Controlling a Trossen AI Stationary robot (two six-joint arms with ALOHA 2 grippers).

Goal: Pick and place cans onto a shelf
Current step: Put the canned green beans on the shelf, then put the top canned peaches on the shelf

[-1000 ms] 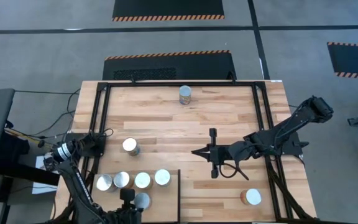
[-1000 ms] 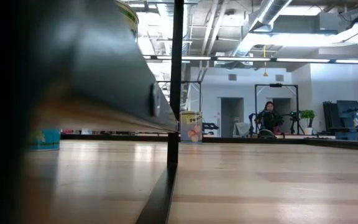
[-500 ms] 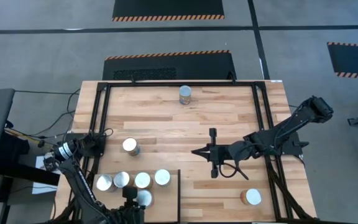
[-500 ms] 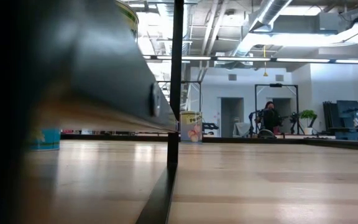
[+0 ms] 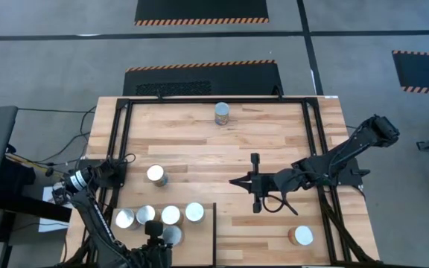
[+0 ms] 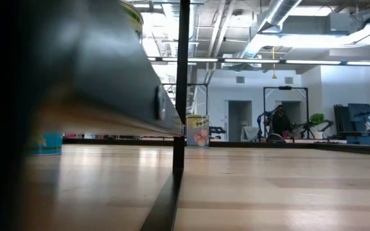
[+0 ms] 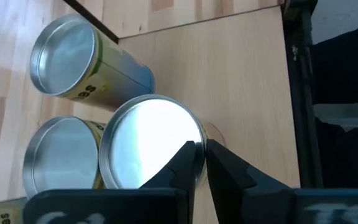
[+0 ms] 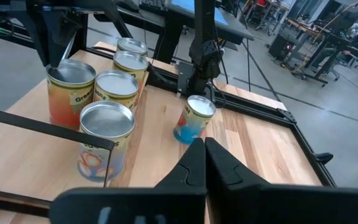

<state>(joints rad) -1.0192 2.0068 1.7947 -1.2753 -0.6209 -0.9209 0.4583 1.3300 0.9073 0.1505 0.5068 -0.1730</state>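
Cans stand grouped on the pale shelf (image 5: 192, 240) at the near left corner of the worktop (image 5: 199, 141): a row of four (image 5: 159, 215) along the shelf's far edge, and a fifth can (image 5: 173, 236) just nearer than that row. The left tool (image 5: 153, 229) hangs directly over this fifth can, the left arm reaching in from the near edge below it; in the left wrist view its two dark fingers (image 7: 190, 163) lie almost together above the can's silvery lid (image 7: 151, 141), with only a thin gap between them and nothing clamped. Off the shelf, one can (image 5: 156, 175) stands on the worktop just beyond the row, another can (image 5: 223, 113) stands near the far edge, and an orange-sided can (image 5: 301, 236) stands at the near right. The right arm (image 5: 341, 158) stretches in from the right side, its right tool (image 5: 239, 182) held high over the middle of the worktop, fingers (image 8: 194, 163) close together and holding nothing, well apart from every can. Compared with a second ago, the left tool has shifted slightly toward the row and so has the fifth can, while the right arm and all the other cans sit where they were. In the low view, a person (image 6: 279, 120) in the room behind has moved a little.
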